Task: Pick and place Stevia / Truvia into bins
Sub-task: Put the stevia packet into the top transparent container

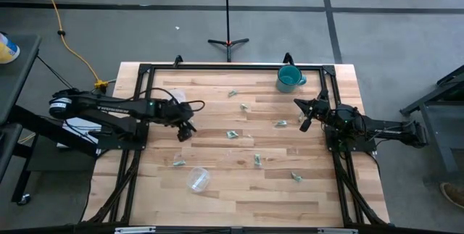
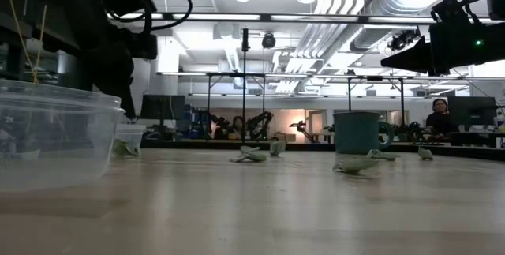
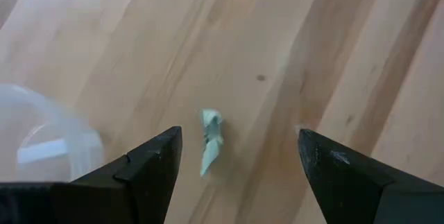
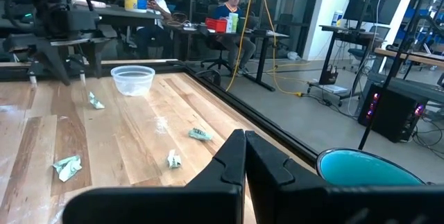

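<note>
Several pale green sachets lie scattered flat on the wooden table, among them one (image 1: 231, 134) near the middle and one (image 1: 257, 160) nearer the front. One clear cup (image 1: 176, 96) stands by the left arm and another (image 1: 197, 180) sits near the front edge. My left gripper (image 1: 184, 131) is open over a crumpled sachet (image 3: 210, 141), with one finger on either side of it and no contact showing; the clear cup (image 3: 41, 141) is beside it. My right gripper (image 1: 303, 118) is shut (image 4: 244, 156) and waits above the table's right side, near the teal mug (image 1: 290, 80).
The teal mug (image 4: 368, 175) stands at the far right of the table. A black frame (image 1: 232, 66) runs along the table's edges. More sachets (image 4: 200, 134) lie between the two arms. People sit at desks in the room beyond the table.
</note>
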`<control>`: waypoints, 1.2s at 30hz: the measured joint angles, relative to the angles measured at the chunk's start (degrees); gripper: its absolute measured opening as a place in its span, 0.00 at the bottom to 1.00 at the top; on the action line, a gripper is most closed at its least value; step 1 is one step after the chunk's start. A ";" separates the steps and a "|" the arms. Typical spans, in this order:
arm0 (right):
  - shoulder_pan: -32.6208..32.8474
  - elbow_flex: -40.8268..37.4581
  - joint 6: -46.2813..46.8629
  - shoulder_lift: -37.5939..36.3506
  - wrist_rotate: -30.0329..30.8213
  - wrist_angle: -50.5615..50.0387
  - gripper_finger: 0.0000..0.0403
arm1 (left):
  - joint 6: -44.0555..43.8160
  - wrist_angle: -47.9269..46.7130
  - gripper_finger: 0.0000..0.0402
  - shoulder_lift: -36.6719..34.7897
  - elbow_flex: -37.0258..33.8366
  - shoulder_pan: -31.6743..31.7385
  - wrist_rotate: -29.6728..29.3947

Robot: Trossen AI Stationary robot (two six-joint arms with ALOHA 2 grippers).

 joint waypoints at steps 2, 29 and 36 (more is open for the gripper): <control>0.00 0.00 0.00 0.00 0.01 0.00 0.00 | 0.00 -2.22 0.81 0.00 -0.02 0.00 -2.00; 0.00 0.00 0.02 0.00 0.01 -0.33 0.00 | 5.03 11.87 0.81 0.26 -10.41 0.00 -3.30; 0.00 0.00 0.02 0.00 0.01 -0.36 0.00 | 6.10 11.40 0.69 2.36 -10.45 0.00 -3.30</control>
